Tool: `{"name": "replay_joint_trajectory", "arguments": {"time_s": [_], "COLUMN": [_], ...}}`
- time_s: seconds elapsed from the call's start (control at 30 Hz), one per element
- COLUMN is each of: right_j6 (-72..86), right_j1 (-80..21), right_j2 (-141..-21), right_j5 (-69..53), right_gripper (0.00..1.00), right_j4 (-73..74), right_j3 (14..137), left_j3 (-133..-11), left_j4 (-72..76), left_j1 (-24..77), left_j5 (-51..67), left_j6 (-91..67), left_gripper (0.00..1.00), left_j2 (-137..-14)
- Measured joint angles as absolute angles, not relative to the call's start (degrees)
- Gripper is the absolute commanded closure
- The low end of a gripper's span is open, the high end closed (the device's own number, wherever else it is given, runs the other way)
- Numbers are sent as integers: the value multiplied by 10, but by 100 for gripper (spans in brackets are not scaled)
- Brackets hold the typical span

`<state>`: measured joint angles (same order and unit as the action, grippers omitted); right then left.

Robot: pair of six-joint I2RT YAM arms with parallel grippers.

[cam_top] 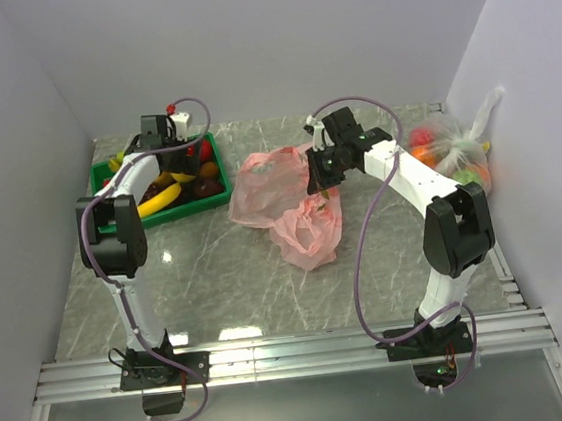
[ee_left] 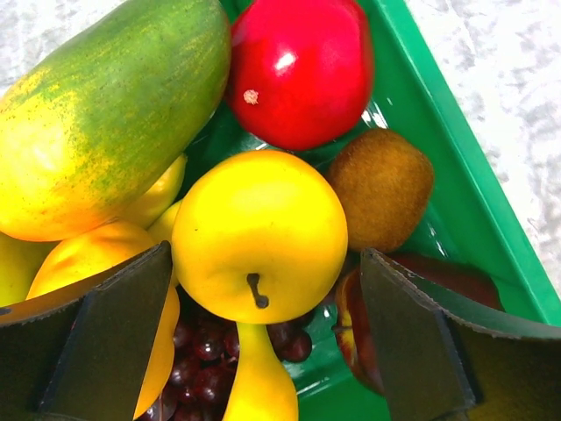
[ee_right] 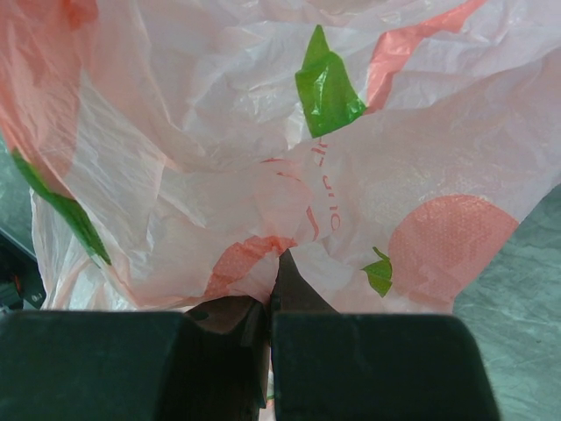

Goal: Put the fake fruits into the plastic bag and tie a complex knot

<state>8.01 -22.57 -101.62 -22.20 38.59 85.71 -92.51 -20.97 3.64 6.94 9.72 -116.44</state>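
Observation:
The fake fruits lie in a green tray [cam_top: 211, 199] at the back left. In the left wrist view I see a yellow apple [ee_left: 259, 230], a red apple [ee_left: 302, 68], a green-yellow mango [ee_left: 105, 110], a brown kiwi [ee_left: 383, 186], dark grapes [ee_left: 197, 351] and a banana [ee_left: 256, 381]. My left gripper [ee_left: 263, 338] is open, its fingers either side of the yellow apple, just above it. The pink plastic bag [cam_top: 289, 194] lies crumpled mid-table. My right gripper [ee_right: 279, 272] is shut on a fold of the bag [ee_right: 289, 167]. No knot shows.
A clear bag with a white tufted top [cam_top: 458, 147] holding more fruit rests against the right wall. The grey marble table [cam_top: 218, 277] has white walls on three sides. A metal rail [cam_top: 296, 355] runs along the near edge.

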Motion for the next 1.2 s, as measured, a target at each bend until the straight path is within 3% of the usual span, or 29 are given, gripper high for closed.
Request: {"name": "replay_joint_trajectory", "arguments": {"time_s": [0.23,0.57,0.7,0.97,1.2], "right_j6": [81,81,85,93,100], "right_j1": [-222,-220,-220,-220,-217], "right_j2": [-1018,-1018,-1018,-1019,-1022], "right_j5": [-225,-227,-230,-233,-236], "right_gripper": [100,100,100,100,100], "right_j4": [386,386,384,382,378], "right_j3": [857,857,854,846,846], "left_j3": [-925,-926,-926,-912,-860], "left_j4": [-195,-201,-224,-243,-268], "left_j1": [60,67,67,72,66], "left_j5": [3,-10,6,35,131], "left_j6": [90,78,76,76,68], "left_gripper": [18,55,62,70,70], "left_j2": [-1181,-1180,-1157,-1070,-971]}}
